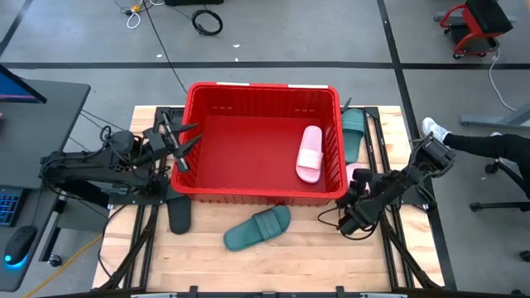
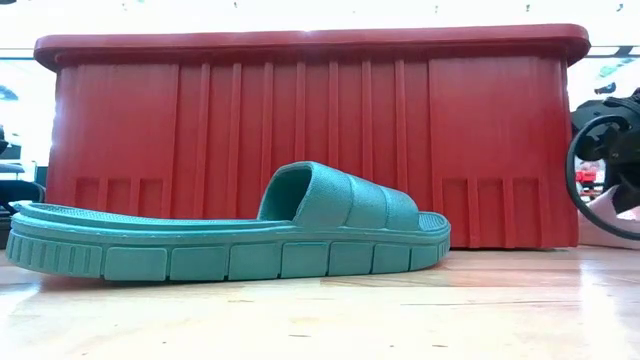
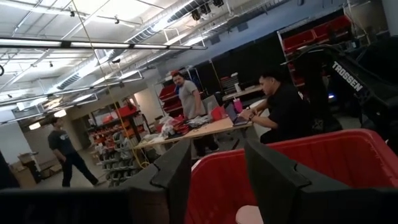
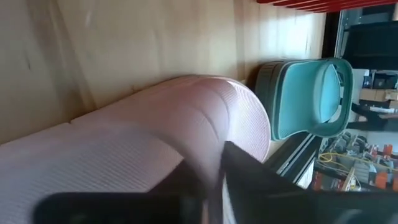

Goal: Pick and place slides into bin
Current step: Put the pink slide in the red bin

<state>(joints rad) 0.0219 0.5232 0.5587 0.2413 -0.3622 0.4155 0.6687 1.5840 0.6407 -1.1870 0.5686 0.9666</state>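
There are five slides to count. One pale pink slide (image 1: 310, 154) lies inside the red bin (image 1: 201, 96), near its right wall. A teal slide (image 1: 257, 228) lies on the table in front of the bin, and a black slide (image 1: 180, 214) lies by the bin's front left corner. A second teal slide (image 1: 354, 134) sits beside the bin's right side. A second pink slide (image 1: 358, 174) lies just right of the bin.

The table (image 1: 290, 257) is light wood planks. Around it is a gray floor with cables. In the room behind, three people (image 3: 283, 109) show, one sitting at a desk with a laptop and one walking.

The bin is big and red, with ribbed walls and a thick rim. It stands in the middle of the table. From the low view the front teal slide (image 2: 230, 240) looks thick, with a wide ribbed strap and a blocky sole.

The left gripper (image 1: 184, 145) hangs over the bin's left rim with its fingers (image 3: 171, 174) spread wide and holding nothing. The right gripper (image 1: 358, 192) is down at the second pink slide (image 4: 155, 143), right against its strap. I cannot tell if its fingers are closed on the slide, because that view is too close
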